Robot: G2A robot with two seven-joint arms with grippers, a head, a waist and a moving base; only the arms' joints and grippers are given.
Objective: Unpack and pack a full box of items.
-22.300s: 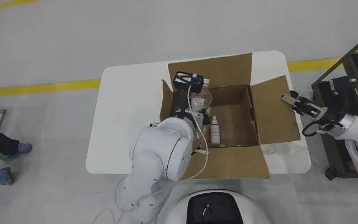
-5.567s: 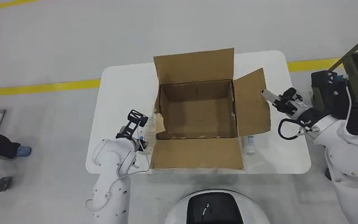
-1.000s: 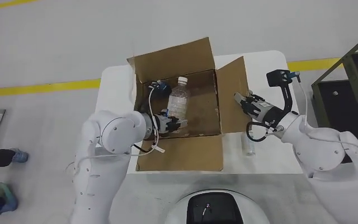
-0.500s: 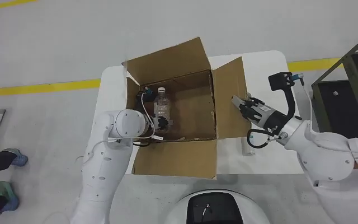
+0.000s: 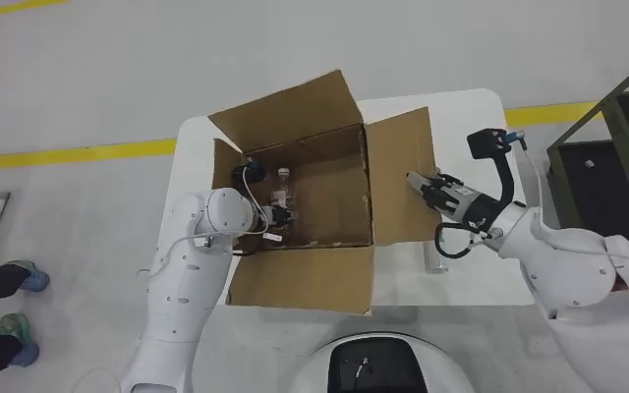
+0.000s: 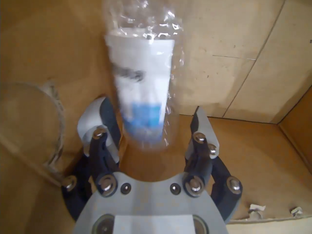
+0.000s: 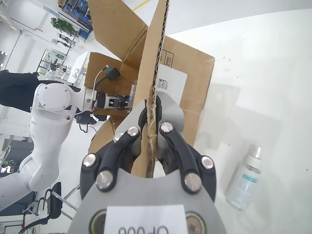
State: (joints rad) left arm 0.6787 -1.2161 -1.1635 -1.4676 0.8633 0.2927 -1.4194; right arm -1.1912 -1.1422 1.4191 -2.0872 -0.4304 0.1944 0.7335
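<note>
I'm seeing L claw [image 6: 153, 109] inside the box [image 5: 334, 201], jaws spread, water bottle [image 6: 141, 74] loose between them near the left wall. R claw [image 7: 149, 114] is pinching the side flap [image 7: 156, 49]. Bottle's looking light, thin-walled, slick. I'm favouring a gentle mid-label grip.

Brown corrugated cardboard box [image 5: 305, 280], white black-printed sticker [image 7: 171, 80] on its side, clear plastic bottle [image 6: 143, 86] with white-and-blue label, white table [image 5: 472, 108], small white spray bottle [image 7: 243, 183] banded teal, yellow floor stripe [image 5: 88, 152].
</note>
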